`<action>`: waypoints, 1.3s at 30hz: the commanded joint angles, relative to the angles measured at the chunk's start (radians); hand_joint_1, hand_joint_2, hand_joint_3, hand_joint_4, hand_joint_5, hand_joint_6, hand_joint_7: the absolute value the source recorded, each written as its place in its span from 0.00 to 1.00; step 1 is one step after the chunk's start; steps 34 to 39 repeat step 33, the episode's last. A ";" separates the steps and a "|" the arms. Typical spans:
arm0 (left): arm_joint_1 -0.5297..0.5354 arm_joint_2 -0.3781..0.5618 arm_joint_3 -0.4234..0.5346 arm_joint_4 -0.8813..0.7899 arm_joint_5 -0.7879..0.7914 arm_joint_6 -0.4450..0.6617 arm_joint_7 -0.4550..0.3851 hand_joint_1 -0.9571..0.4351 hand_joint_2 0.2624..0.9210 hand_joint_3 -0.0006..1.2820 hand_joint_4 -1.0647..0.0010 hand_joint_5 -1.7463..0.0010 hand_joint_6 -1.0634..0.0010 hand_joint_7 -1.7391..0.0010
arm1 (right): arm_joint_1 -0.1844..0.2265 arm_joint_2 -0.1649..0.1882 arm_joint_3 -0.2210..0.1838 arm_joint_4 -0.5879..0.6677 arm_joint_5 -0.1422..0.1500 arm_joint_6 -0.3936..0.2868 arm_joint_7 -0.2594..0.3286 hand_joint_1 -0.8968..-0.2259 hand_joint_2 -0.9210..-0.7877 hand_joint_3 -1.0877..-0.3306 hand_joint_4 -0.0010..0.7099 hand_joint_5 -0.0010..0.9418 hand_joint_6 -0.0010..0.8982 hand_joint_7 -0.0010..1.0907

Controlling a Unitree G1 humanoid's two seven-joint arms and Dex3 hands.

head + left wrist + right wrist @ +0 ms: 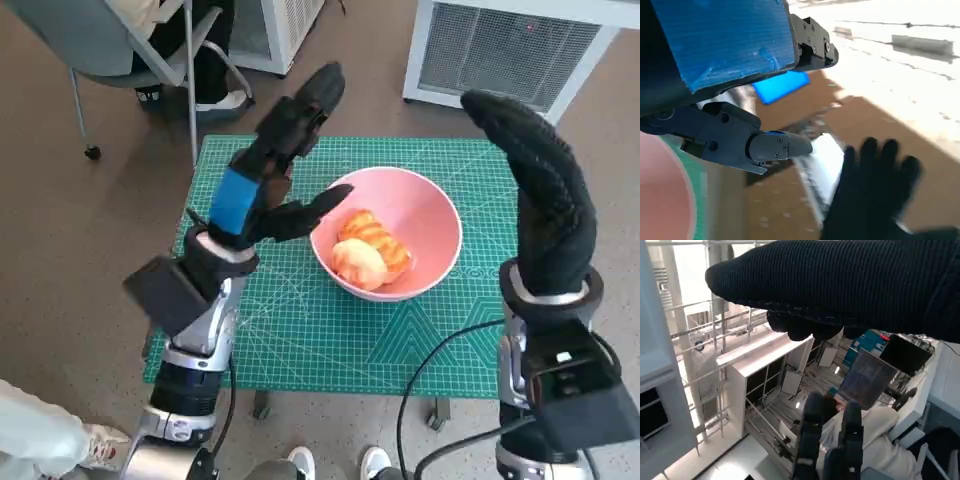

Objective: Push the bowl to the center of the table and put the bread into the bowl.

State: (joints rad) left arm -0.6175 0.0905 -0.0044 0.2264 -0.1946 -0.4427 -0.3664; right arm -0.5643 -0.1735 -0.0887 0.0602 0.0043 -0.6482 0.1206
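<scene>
Nearest, the right hand (540,190) is raised above the bench's (300,340) right edge, fingers straight and holding nothing, apart from the pink bowl (425,215). The bread (368,252) lies inside that bowl, near the bench's middle. The left hand (275,175) (blue tape on its back) is lifted beside the bowl's left rim, fingers spread and seemingly empty. Beyond stands a chair (120,50).

Bare mat (300,330) before the bowl (440,215); both hands raised apart.
</scene>
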 commanded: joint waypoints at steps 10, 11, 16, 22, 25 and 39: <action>0.018 -0.006 0.023 -0.014 -0.065 -0.007 -0.050 0.42 1.00 0.29 1.00 0.69 1.00 0.56 | -0.015 0.001 0.011 -0.006 0.023 0.052 0.005 0.56 0.00 0.53 0.45 0.01 0.00 0.64; 0.020 -0.006 0.023 -0.019 -0.064 -0.005 -0.048 0.42 1.00 0.29 1.00 0.69 1.00 0.56 | -0.016 0.002 0.012 -0.005 0.025 0.054 0.006 0.56 0.00 0.53 0.45 0.01 0.00 0.64; 0.029 -0.007 0.025 -0.033 -0.056 -0.003 -0.039 0.43 1.00 0.29 1.00 0.67 1.00 0.55 | -0.018 0.001 0.016 -0.007 0.031 0.060 0.009 0.55 0.00 0.53 0.45 0.01 0.00 0.64; 0.035 -0.010 0.026 -0.045 -0.047 -0.004 -0.028 0.43 1.00 0.29 1.00 0.66 1.00 0.54 | -0.025 0.001 0.022 -0.006 0.035 0.075 0.008 0.53 0.00 0.53 0.44 0.01 0.00 0.64; 0.038 -0.010 0.027 -0.051 -0.045 -0.005 -0.023 0.43 1.00 0.29 1.00 0.65 1.00 0.53 | -0.030 0.001 0.024 -0.006 0.033 0.087 0.006 0.52 0.00 0.53 0.44 0.01 0.00 0.64; 0.045 -0.010 0.030 -0.067 -0.037 -0.011 -0.009 0.43 1.00 0.30 1.00 0.64 1.00 0.52 | -0.037 0.007 0.031 -0.007 0.041 0.102 0.009 0.52 0.00 0.53 0.44 0.01 0.00 0.65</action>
